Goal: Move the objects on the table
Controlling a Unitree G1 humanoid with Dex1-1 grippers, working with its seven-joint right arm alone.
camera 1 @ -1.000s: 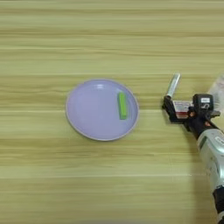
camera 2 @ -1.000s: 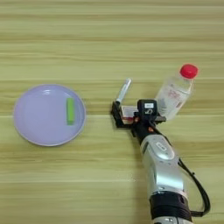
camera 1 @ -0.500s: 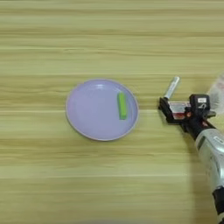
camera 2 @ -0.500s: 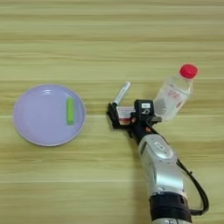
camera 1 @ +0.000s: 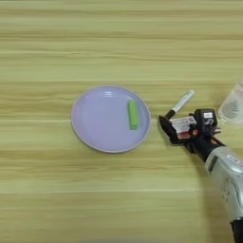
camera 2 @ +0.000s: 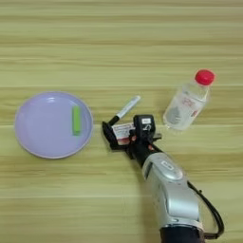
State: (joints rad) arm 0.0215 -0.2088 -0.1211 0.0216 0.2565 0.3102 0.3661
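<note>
A round lavender plate lies on the table with a small green bar on its right half. Just right of the plate's rim my right gripper is open around a small red-and-white flat box, just above the wood. A white marker with a black cap lies slanted right behind the gripper. The clear plastic bottle with a red cap stands further right. My silver forearm comes up from the bottom edge.
Bare wood stretches across the back of the table and along the front left. The bottle shows only as a clear edge in the left eye view.
My gripper has pushed the red-and-white box leftward, away from the bottle and closer to the plate's right rim. Plate, green bar and bottle stay put.
</note>
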